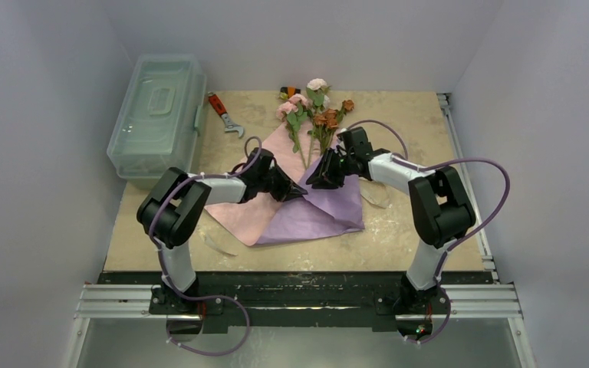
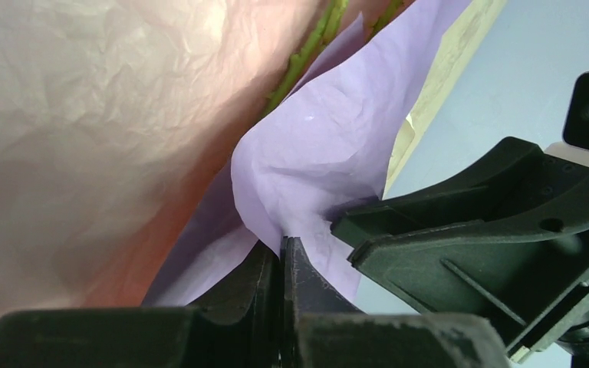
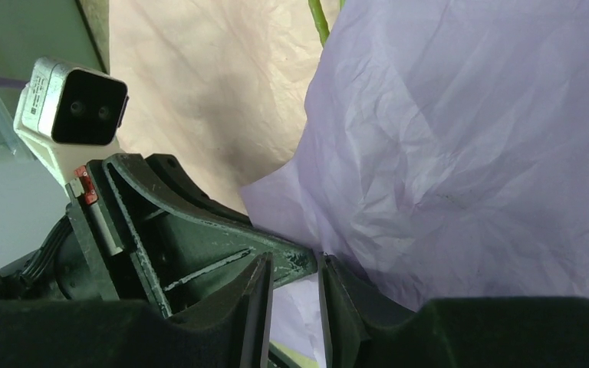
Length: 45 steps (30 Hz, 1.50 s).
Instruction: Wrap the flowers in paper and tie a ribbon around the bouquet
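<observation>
Left gripper (image 2: 282, 245) was clamped on the lilac fold of the paper (image 1: 324, 211). The right gripper (image 3: 291, 264), just beside it, stood narrowly parted, apparently holding nothing. We saw the flowers (image 1: 314, 115) just beyond both, stems running far-to-near onto the pink face. The desk (image 1: 422, 130) gave room rightward; a plastic box (image 1: 157, 107) and wrench (image 1: 224, 113) stood far left.

Looks like a robotics lab cell: plain white walls (image 1: 46, 92) boxing in a scuffed beige surface (image 1: 422, 130), aluminium rail (image 1: 299, 300) bolting down left arm (image 1: 172, 211) and right arm (image 1: 439, 203), translucent toolbox (image 1: 157, 115) and red-handled wrench (image 1: 222, 113) at the back.
</observation>
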Motion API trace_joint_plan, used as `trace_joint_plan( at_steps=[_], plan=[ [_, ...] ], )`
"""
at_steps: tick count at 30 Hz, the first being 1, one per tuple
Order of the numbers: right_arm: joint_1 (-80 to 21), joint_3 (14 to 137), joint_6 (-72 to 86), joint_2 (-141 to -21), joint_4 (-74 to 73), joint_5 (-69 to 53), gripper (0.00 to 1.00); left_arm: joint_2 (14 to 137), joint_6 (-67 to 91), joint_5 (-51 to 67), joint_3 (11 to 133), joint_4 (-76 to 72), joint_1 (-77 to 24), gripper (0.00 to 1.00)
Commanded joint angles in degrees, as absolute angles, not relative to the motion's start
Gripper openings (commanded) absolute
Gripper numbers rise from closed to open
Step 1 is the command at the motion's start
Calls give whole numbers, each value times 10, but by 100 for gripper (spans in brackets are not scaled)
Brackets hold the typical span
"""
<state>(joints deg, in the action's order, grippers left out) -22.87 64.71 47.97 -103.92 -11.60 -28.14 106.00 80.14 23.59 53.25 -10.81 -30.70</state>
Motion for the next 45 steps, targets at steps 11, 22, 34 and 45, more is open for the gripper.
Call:
trace_joint_plan(
  at_steps=[11,22,34,45],
  plan=[
    [-165,621,379,-881,-215,-283,39,1067,664,206,611,-28,-295,0],
    [-152,437,373,-774,-200,-265,26,1068,636,203,627,-1,-292,0],
    [-153,357,375,-835,-125,-249,19,1061,607,179,623,55,-293,0],
    [-153,358,366,-855,-127,-250,18,1014,466,78,703,189,-294,48]
  ],
)
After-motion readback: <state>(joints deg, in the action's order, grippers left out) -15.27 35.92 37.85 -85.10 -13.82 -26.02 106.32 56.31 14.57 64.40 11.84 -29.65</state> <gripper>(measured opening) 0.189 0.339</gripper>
